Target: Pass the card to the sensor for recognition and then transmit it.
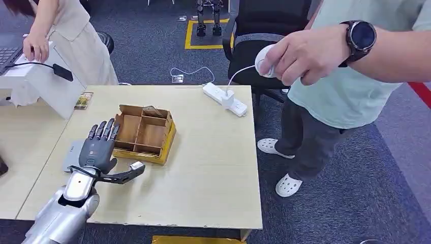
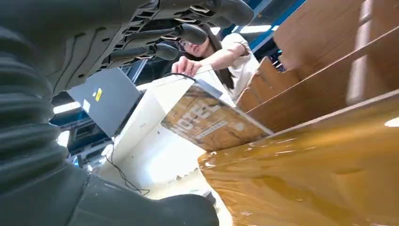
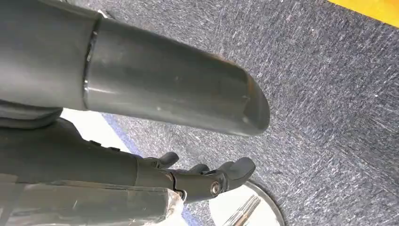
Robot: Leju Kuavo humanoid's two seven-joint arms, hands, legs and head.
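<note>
Left hand (image 1: 99, 147) reaching for the card: pickup not yet made.
Head view: it hovered released, fingers straight, thumb out, beside the cardboard box (image 1: 145, 134) on the bench (image 1: 203, 152); the card (image 1: 152, 111) leaned in a far compartment. Left wrist view: next, curl the fingers closed beside the box. Right wrist view: right hand (image 3: 207, 179) hung open, holding nothing.

The card (image 1: 152, 111) at the box (image 1: 163, 149) shows much of its printed face.
</note>
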